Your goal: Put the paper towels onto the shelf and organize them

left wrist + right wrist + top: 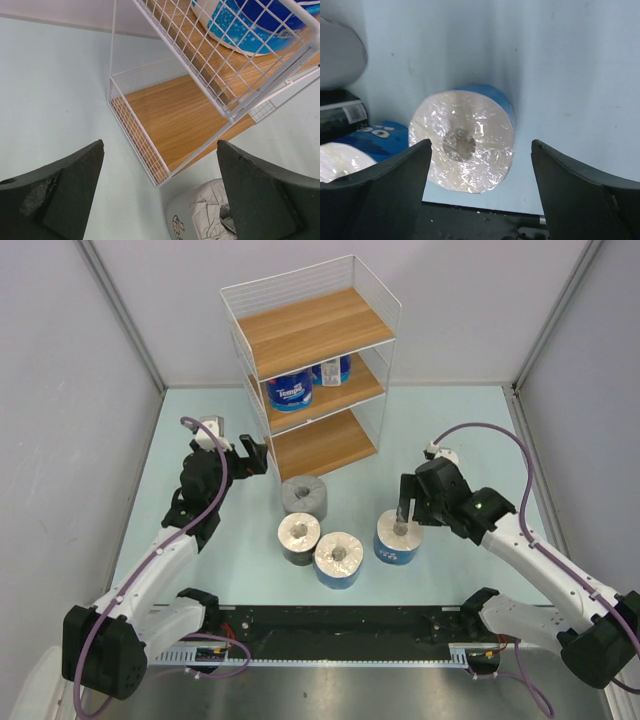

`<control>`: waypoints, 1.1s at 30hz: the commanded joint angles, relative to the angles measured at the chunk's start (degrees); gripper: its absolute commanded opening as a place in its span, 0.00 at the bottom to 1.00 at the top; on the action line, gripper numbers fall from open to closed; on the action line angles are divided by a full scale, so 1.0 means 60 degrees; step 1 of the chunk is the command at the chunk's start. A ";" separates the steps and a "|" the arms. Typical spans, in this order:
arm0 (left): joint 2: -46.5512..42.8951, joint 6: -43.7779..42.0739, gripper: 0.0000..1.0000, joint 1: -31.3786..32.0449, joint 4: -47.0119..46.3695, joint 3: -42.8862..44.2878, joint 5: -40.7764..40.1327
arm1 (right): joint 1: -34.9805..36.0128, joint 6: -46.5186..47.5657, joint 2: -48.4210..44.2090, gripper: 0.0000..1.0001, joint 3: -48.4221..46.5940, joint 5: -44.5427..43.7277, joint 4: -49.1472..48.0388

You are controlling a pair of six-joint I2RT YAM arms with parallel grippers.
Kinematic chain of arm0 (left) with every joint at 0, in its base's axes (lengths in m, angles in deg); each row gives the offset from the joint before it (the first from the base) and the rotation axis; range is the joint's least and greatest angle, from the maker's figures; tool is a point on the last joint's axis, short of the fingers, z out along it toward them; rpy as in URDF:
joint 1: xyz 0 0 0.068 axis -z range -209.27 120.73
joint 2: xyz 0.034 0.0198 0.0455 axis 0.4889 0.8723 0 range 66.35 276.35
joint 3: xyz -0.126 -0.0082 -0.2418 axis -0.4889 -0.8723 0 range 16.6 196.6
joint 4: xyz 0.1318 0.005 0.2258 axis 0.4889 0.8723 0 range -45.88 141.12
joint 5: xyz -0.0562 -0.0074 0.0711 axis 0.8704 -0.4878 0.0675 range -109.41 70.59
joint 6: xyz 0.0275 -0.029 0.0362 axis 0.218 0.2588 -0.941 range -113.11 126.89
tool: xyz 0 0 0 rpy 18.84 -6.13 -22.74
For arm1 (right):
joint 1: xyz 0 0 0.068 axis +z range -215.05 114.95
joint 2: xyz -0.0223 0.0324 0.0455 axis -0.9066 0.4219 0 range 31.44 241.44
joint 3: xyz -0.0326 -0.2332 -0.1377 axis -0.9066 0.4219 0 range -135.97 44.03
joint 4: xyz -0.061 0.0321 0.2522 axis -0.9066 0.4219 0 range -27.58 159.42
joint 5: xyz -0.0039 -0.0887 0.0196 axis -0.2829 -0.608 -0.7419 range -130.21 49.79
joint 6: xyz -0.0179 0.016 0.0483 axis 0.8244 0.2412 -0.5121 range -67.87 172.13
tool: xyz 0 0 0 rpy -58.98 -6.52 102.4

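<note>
The white wire shelf (385,300) with wooden boards stands at the back. Two blue rolls (290,391) (332,370) sit on its middle tier. On the table stand a grey roll (304,494), a black roll (299,538) and two blue rolls (338,559) (398,539). My left gripper (252,455) is open and empty beside the shelf's lower left corner; its view shows the bottom board (185,115) and the grey roll (205,215) below. My right gripper (410,512) is open just above the right blue roll (462,142), not touching it.
Grey walls enclose the pale blue table (450,430) on three sides. A black rail (340,620) runs along the near edge between the arm bases. In the right wrist view the other blue roll (355,150), black roll (340,112) and grey roll (340,55) lie left.
</note>
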 commanded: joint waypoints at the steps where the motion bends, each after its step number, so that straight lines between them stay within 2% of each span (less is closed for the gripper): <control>1: -0.0168 0.0153 1.00 -0.0042 -0.0012 0.0422 0.0140 | -0.0065 -0.0538 -0.0370 0.83 0.0550 0.0330 -0.0155; 20: -0.0242 0.0079 1.00 -0.0042 0.0164 0.0495 0.0066 | -0.0256 -0.0582 -0.0005 0.73 0.2000 0.0594 -0.1137; 23: -0.0242 0.0080 1.00 -0.0057 0.0150 0.0481 0.0052 | -0.0270 -0.0597 0.0171 0.69 0.2132 0.0754 -0.1341; 30: -0.0198 0.0138 1.00 -0.0042 0.0135 0.0480 0.0140 | -0.0256 -0.0728 -0.0047 0.46 0.2162 0.1881 -0.2408; 33: -0.0183 0.0153 1.00 -0.0042 0.0120 0.0480 0.0140 | -0.0314 -0.0947 -0.0398 0.43 0.2031 0.1972 -0.2834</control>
